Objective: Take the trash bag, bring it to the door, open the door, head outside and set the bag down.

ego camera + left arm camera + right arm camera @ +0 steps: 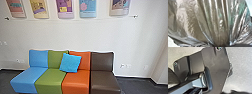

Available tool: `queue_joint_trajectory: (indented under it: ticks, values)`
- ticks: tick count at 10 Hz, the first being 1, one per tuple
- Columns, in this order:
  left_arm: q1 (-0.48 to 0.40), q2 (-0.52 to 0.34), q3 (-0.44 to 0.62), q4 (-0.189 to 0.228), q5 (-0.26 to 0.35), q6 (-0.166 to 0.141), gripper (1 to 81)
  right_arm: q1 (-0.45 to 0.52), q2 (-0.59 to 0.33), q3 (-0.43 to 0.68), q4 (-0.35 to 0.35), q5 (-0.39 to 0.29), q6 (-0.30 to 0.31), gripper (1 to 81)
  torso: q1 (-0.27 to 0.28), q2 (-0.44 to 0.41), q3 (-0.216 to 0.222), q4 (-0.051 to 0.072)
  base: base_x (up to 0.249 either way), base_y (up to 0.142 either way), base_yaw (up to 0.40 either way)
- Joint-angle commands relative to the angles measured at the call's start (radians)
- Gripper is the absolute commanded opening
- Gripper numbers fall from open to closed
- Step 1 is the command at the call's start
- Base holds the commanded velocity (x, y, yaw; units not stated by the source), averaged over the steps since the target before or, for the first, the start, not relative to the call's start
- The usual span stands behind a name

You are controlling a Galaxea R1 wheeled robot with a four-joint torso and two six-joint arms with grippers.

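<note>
The trash bag (204,18), shiny, see-through and grey-brown with greenish patches, looms large in the left wrist view. Its long folds run together into a tight gather, and there my left gripper (223,45) is shut on it. In the right wrist view, a dark brownish bulge (172,77) stands at the picture's edge beside the robot's own plate and bar; it may be part of the bag, but I cannot tell. How my right gripper stands cannot be made out.
Ahead is a row of joined seats in blue (30,77), green (51,77), orange (76,78) and brown (103,80), with a bright blue cushion (70,63) on it. A white wall (75,35) with colourful posters (65,8) rises behind. Dark floor (135,86) shows beside the seats.
</note>
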Motion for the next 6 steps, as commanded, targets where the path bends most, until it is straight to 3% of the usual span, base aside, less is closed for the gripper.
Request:
queue_joint_trajectory:
  ticks: [1, 6]
  values:
    - [-0.047, -0.003, -0.001, -0.004, 0.073, 0.007, 1.0, 0.041, -0.003, 0.0, -0.005, -0.072, -0.005, 81.1, 0.0, 0.0, 0.0, 0.0, 0.0, 0.0, -0.144]
    - [-0.05, 0.0, -0.001, 0.001, 0.076, 0.007, 1.0, 0.036, -0.001, 0.003, -0.003, -0.072, -0.005, 81.1, 0.0, 0.0, 0.0, 0.0, 0.0, 0.0, -0.175]
